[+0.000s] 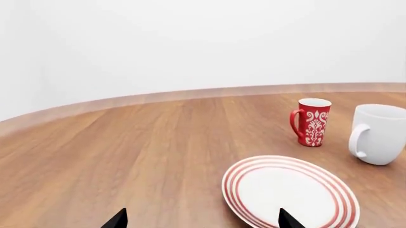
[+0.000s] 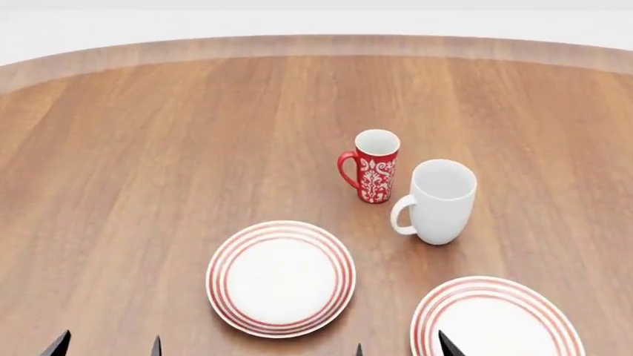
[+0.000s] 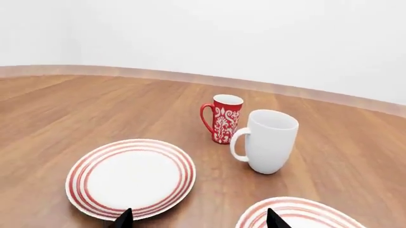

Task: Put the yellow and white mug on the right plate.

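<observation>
The biggest thing here is the wooden table (image 2: 129, 148), brown and round at its far edge. It carries everything.

Next come two white plates with thin red rings. The left plate (image 2: 281, 278) sits near the front edge, about in the middle. The right plate (image 2: 494, 319) sits at the front edge too, toward the right corner, and part of it runs out of the head view. Nothing lies on either plate.

Then the mugs. The plain white mug (image 2: 437, 202) stands upright behind the right plate, between the two plates and farther back. The red mug (image 2: 373, 165) with white patterns stands upright just beside it, a bit closer to the far edge.

The yellow and white mug is not in any of the three views. I cannot say where it is.

Smallest are the dark fingertips. The left gripper (image 2: 107, 347) shows only two tips at the front edge, with a gap between them, so its claw looks apart and holds nothing. The right gripper (image 2: 401, 347) shows the same, its tips apart near the right plate.

I think the task has not started. The mug must first be found, then picked up, then set on the right plate.
</observation>
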### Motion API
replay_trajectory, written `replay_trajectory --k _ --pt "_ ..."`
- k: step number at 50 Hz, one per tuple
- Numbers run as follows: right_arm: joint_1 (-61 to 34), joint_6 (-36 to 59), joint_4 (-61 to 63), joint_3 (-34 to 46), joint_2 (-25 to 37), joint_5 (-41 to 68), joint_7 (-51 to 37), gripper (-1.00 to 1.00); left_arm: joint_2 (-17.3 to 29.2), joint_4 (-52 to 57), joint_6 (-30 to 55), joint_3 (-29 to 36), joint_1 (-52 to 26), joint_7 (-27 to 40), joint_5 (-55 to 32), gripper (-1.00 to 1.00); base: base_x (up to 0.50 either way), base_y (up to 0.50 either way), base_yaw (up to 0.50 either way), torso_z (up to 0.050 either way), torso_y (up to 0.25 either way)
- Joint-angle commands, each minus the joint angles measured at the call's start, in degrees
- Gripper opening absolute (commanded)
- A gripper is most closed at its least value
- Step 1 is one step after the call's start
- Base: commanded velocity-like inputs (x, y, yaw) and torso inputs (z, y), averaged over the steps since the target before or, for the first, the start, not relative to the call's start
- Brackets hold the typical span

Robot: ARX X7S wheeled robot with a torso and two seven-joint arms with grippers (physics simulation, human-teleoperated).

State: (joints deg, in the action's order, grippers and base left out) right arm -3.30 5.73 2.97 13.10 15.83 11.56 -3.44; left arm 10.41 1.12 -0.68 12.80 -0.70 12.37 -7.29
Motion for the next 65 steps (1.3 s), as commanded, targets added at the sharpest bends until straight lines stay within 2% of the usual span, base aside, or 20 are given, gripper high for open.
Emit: replay_trajectory --k 1,12,38,65 --pt "0.71 3.85 5.21 -2.41 6.22 7.12 10.64 1.0 -0.86 -1.03 -0.33 -0.67 -0.25 -0.85 1.34 1.0 0.0 0.0 0.0 0.0 0.0" --pt "2.69 4.7 6.19 1.4 9.45 7.56 16.47 1.0 -0.5 -1.14 -0.17 -0.48 -0.52 -0.54 0.86 1.0 0.0 0.0 0.0 0.0 0.0" --pt "8.34 0.2 7.83 8.23 13.76 3.44 22.94 1.0 0.13 -1.36 -0.5 0.44 -0.61 0.35 0.5 1.0 0.0 0.0 0.0 0.0 0.0" --pt "5.2 -0.96 -0.82 11.77 11.08 0.69 24.06 1.0 0.68 -1.72 -0.96 1.27 -0.86 1.16 0.09 1.0 0.0 0.0 0.0 0.0 0.0"
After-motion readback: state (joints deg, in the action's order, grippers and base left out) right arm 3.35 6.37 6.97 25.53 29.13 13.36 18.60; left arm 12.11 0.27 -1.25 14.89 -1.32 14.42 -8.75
